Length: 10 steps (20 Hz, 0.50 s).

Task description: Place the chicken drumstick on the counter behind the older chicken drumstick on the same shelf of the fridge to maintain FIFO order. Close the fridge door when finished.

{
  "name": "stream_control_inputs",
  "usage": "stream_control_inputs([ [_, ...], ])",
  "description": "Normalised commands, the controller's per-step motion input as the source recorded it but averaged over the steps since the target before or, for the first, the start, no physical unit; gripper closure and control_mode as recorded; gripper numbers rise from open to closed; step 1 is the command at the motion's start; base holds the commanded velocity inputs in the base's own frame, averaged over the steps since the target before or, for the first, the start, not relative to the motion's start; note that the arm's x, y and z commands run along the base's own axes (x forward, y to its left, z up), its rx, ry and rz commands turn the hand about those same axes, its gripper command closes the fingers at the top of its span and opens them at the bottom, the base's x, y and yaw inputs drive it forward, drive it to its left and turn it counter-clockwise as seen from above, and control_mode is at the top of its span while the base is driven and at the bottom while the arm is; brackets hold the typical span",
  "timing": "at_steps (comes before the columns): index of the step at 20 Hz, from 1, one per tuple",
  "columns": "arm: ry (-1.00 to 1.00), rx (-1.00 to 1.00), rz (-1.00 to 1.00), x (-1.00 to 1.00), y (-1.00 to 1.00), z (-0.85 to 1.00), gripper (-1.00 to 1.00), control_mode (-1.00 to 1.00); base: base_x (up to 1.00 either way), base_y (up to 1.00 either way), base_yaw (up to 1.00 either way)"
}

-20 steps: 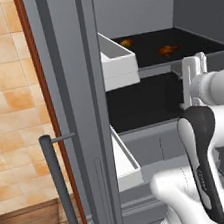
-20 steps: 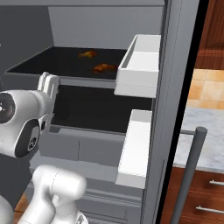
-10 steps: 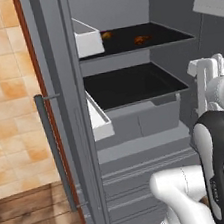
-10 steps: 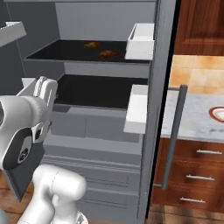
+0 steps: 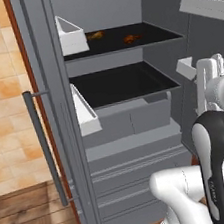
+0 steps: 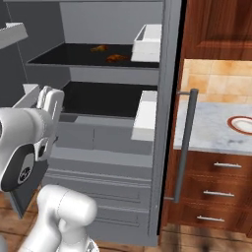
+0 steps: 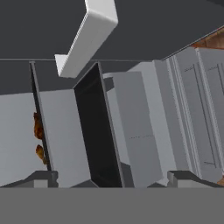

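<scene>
Plate (image 6: 242,124) on counter (image 6: 211,133)

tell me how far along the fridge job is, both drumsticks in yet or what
Looks done: two chicken drumsticks, one farther back and one nearer the front, lie on the upper black shelf of the fridge. Which is the older one I cannot tell. In hand: nothing; the gripper is open and empty, outside the fridge. Left: both fridge doors stand open, so closing them remains.
</scene>
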Motion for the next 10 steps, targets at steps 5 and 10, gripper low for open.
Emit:
stream_control_inputs([
  [5,0.0,0.0,0.0,0.0,0.0,0.0,-1.0,1.0,0.04,-0.22,0.01],
  [10,0.0,0.0,0.0,0.0,0.0,0.0,-1.0,1.0,0.0,0.06,0.0],
])
